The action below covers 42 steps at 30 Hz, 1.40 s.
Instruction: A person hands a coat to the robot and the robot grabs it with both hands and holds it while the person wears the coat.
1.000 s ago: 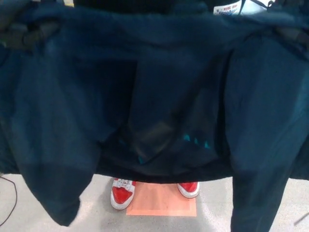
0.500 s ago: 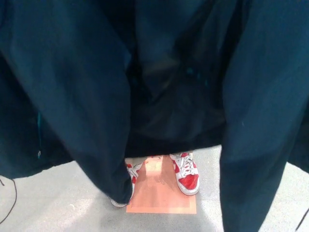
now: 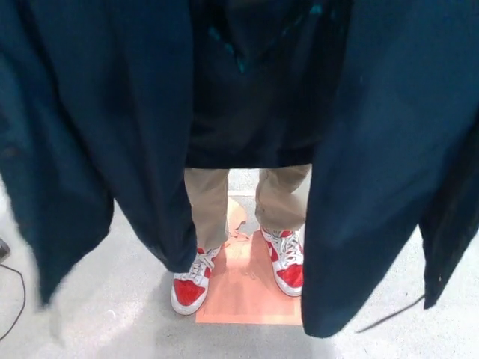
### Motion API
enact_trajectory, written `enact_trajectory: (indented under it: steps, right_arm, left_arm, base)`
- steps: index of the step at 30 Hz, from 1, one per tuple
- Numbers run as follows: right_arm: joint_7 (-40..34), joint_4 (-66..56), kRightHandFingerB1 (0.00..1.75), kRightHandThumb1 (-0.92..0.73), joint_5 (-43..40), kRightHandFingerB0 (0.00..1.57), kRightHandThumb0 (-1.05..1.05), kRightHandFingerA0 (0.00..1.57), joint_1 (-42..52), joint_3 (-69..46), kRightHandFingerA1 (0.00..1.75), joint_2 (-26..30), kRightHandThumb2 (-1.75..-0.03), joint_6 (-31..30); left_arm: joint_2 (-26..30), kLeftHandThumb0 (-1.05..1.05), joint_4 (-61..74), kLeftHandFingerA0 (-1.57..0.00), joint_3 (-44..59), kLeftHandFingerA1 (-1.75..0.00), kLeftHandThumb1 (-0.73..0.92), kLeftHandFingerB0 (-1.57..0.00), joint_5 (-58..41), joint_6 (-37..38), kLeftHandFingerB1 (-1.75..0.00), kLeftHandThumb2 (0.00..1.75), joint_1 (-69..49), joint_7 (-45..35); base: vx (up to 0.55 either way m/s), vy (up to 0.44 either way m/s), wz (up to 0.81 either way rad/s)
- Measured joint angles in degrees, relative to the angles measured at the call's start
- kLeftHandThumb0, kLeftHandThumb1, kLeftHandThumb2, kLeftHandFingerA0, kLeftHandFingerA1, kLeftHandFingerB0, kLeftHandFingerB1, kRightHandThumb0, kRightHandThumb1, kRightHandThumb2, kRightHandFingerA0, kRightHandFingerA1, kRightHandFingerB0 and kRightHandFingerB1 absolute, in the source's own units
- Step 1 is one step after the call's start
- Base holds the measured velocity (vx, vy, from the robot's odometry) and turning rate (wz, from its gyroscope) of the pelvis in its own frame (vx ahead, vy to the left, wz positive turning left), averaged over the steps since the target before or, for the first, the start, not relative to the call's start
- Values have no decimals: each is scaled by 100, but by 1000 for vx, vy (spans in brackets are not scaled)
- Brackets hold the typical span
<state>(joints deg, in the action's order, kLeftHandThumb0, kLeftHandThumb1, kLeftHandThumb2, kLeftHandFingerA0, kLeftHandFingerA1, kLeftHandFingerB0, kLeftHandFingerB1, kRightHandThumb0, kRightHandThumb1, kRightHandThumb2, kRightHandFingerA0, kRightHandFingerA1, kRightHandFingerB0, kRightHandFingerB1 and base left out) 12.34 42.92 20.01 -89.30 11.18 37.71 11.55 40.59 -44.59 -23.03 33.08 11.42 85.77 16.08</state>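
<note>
Head view, looking down. Neither robot hand shows in the frame, so whether they hold anything cannot be told from here.

Far left edge: a thin dark cable point(image 3: 16, 295) curls on the pale grey floor point(image 3: 105, 314), with a small dark object at the frame border just above it, too cropped to identify.

Left side: the coat point(image 3: 112, 112), dark navy, hangs down from above the top edge of the frame and fills most of the upper picture. Its left panel drops in a wide fold; the lower edge is blurred on the far left and ends in a point just beside the person's shoe.

Centre: the coat's inner back section is darker, with a few small teal marks near the top. Its hem runs straight across, above the person's legs. Below the hem, tan trousers point(image 3: 209, 202) show from about the knee down. The person stands on an orange floor mat point(image 3: 243, 295) in red and white sneakers point(image 3: 191, 288), toes towards the camera.

Right side: the coat's right panel hangs lower than the centre hem, overlapping the mat's right edge in the picture. A further dark fold hangs at the far right. A thin cord hangs from the coat between them.
</note>
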Motion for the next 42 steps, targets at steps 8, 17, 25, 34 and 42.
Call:
enact_trajectory:
  steps: [8, 17, 25, 34, 42]
  right_arm:
    - [-134, 780, 169, -84, 139, 75, -43, 100, -1102, 34, 175, -19, -65, 47]
    - [-306, 1680, 166, -82, 382, 70, -41, 97, -2421, 218, 175, -20, -64, 38]
    - [-624, 2364, 164, -81, 692, 81, -45, 100, -3617, 445, 175, 36, -66, 59]
    - [-1068, 2818, 163, -82, 1053, 80, -46, 97, -4568, 764, 175, 188, -65, 100]
    - [-1536, 3059, 167, -83, 1340, 71, -47, 91, -5116, 979, 175, 372, -65, 151]
  left_arm:
    - [-61, -35, -833, -91, -247, -175, 79, -67, 259, 202, -155, 64, 1058, 421]
    - [-82, -37, -1690, -89, -596, -175, 71, -83, 561, 377, -103, 63, 2265, 841]
    - [-59, -46, -2342, -93, -876, -175, 79, -65, 855, 514, -159, 64, 3406, 1225]
    - [-8, -46, -2739, -96, -1069, -175, 77, -63, 1132, 618, -172, 63, 4323, 1580]
    - [-4, -45, -2989, -98, -1334, -175, 74, -68, 1535, 635, -161, 63, 4985, 1996]
  base:
    - [0, 0, 0]
    - [0, 0, 0]
    - [0, 0, 0]
    - [0, 0, 0]
    - [0, 0, 0]
